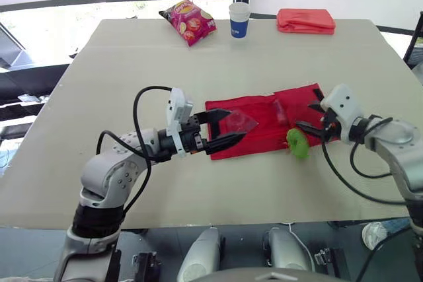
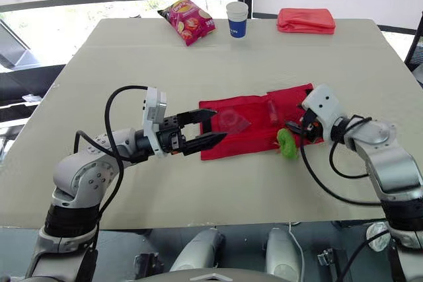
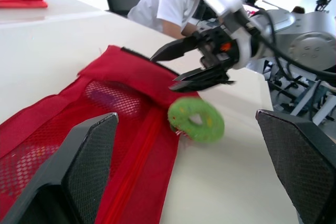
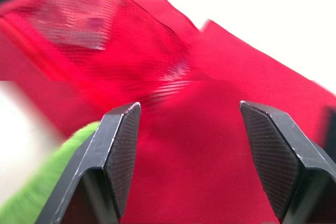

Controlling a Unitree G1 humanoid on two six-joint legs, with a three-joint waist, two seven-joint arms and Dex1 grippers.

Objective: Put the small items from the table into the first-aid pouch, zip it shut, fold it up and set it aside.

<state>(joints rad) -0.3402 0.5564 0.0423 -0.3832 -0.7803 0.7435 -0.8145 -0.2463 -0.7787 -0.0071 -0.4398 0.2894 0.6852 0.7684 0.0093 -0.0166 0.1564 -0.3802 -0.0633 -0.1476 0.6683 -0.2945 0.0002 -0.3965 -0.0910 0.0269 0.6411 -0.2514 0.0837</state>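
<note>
Pouch (image 1: 261, 122): flat, counter centre, ready for loading. Green ring (image 1: 297, 143): at its near edge, unpacked. Left tool (image 1: 234, 125), right tool (image 1: 305, 115): wide, empty.

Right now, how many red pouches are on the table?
2. The open pouch lies flat mid-table, beside the green ring; the folded pouch sits at the far edge, right of the paper cup. No others seem hidden.

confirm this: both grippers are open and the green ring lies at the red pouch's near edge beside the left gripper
Not quite: the green ring lies beside the right gripper, not the left gripper. The left eye view shows it. The rest holds.
</note>
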